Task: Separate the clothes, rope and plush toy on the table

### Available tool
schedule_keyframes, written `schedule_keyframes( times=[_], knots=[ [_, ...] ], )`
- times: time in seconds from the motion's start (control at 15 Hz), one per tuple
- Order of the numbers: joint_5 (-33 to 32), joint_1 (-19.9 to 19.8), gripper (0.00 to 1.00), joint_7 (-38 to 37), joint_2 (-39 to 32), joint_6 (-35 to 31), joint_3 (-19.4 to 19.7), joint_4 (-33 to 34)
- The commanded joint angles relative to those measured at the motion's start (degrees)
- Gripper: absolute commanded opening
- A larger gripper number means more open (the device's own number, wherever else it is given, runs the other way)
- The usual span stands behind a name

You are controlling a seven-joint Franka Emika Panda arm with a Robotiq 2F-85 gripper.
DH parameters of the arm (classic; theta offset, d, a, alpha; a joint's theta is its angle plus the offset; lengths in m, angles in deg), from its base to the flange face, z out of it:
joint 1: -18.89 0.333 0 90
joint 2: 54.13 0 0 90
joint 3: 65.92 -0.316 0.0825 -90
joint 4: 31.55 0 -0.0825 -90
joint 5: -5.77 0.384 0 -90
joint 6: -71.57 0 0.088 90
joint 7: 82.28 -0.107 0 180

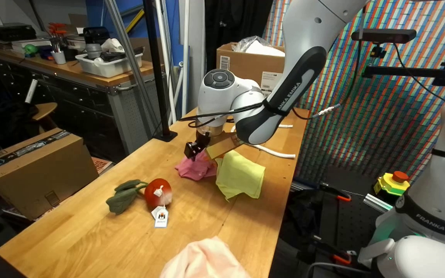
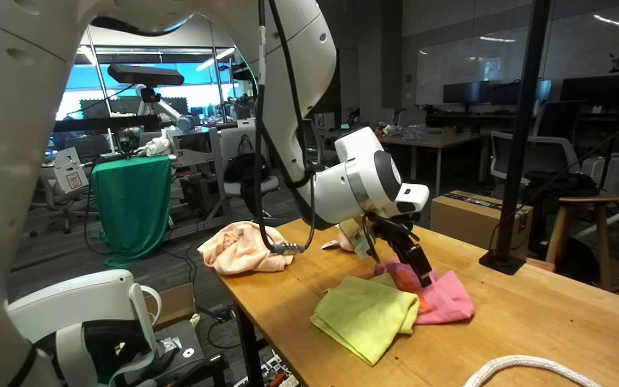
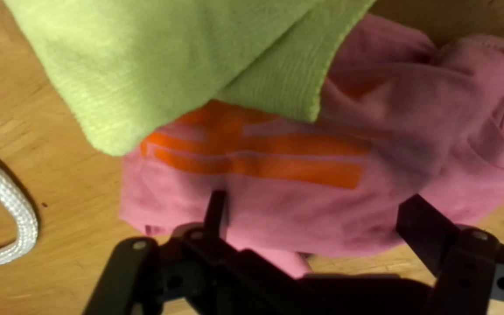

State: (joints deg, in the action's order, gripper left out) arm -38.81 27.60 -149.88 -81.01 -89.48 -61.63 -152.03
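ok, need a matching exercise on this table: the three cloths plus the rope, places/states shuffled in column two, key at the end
Column 1
1. yellow-green cloth
2. bright pink cloth
3. peach cloth
4. rope

Column 2
a. under the open fingers
b. white, lying in a curve
c. apart from the other cloths
d. partly over another cloth

Pairs: 1-d, 2-a, 3-c, 4-b
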Motion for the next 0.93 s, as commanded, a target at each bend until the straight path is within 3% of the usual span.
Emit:
schedule_keyframes(
  times=[0.0,0.87],
  knots=[
    [-1.5,0.8,1.00,-1.6,-1.8,0.0,1.8,3.3],
    [-1.6,1.4,1.00,-1.8,-4.6,0.0,2.8,5.2]
  ],
)
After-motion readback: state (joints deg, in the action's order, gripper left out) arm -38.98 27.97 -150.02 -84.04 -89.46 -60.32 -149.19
